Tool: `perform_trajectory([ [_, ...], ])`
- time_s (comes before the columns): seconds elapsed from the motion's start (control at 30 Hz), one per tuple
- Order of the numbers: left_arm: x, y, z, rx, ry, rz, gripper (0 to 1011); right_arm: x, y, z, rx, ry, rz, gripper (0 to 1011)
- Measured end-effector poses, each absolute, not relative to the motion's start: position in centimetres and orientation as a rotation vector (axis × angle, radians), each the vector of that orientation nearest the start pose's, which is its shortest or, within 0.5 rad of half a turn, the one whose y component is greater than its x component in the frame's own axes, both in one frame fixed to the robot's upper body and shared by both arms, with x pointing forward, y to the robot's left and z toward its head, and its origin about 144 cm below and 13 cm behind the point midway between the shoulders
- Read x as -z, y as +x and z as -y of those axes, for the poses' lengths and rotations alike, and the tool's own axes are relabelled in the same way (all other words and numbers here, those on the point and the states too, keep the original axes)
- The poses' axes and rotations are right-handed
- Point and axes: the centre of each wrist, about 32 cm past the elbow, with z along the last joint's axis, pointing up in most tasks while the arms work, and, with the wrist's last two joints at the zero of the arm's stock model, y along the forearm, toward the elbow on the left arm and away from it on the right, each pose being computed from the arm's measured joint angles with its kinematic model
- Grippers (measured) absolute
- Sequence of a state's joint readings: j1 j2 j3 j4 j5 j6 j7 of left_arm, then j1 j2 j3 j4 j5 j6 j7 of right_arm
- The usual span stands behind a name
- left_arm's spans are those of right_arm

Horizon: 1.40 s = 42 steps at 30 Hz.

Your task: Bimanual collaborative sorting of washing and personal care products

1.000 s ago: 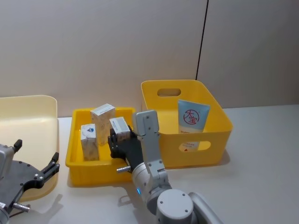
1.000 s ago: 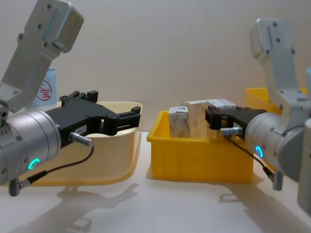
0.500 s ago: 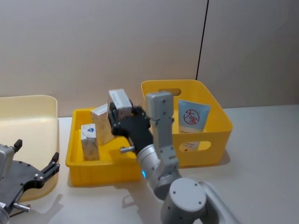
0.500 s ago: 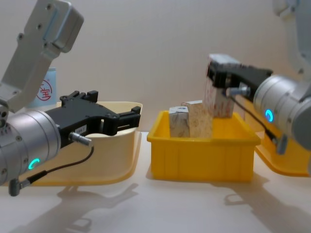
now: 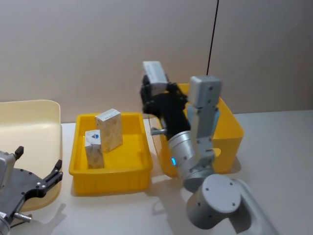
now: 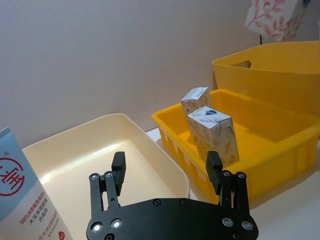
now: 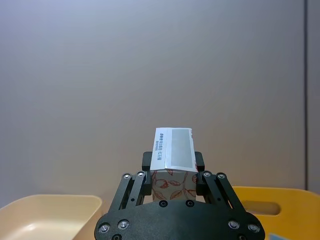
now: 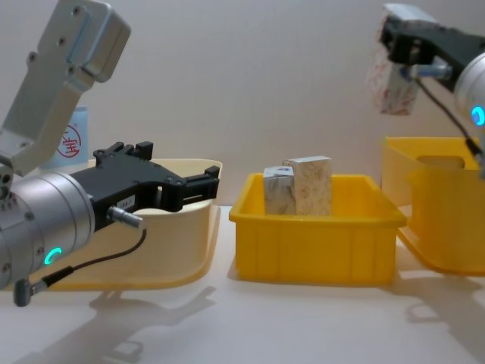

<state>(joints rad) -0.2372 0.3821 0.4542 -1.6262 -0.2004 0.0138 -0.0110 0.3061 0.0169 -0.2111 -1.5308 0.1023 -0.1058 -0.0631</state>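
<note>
From your head view, your right tool is raised high, clamped on a white carton with a leaf pattern. Below and beside it sits the deep yellow bin; further to its left is the shallow yellow tray, where two more cartons stand: a tan one and a white one just beside it. Your left tool rests low over the cream bin, its fingers spread wide with nothing between them.

In your left wrist view, the left tool gapes open over the cream bin. A light-blue tube with red print stands close beside it. Ahead are the tray and its two cartons, and the held carton hangs above.

In your right wrist view, the carton sits pinched between the right tool's fingers.

From your chest view, the right tool holds the carton above the deep bin. The left tool is open over the cream bin.
</note>
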Motion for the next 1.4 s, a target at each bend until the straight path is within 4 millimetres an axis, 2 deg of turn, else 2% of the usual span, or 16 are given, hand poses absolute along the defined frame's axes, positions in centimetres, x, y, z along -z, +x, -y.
perform_trajectory([
  [0.27, -120.4, 49.2, -19.8, -1.124, 0.061, 0.268, 1003, -124.6, 52.4, 18.0, 1.485, 0.339, 0.257, 445],
  [0.6, -120.4, 49.2, -19.8, -1.124, 0.061, 0.268, 1002, -124.6, 51.4, 19.6, 1.548, 0.274, 0.261, 445],
  [1.4, -120.4, 49.2, -19.8, -1.124, 0.061, 0.268, 1002, -123.7, 51.6, 20.5, 1.549, 0.104, 0.189, 445],
])
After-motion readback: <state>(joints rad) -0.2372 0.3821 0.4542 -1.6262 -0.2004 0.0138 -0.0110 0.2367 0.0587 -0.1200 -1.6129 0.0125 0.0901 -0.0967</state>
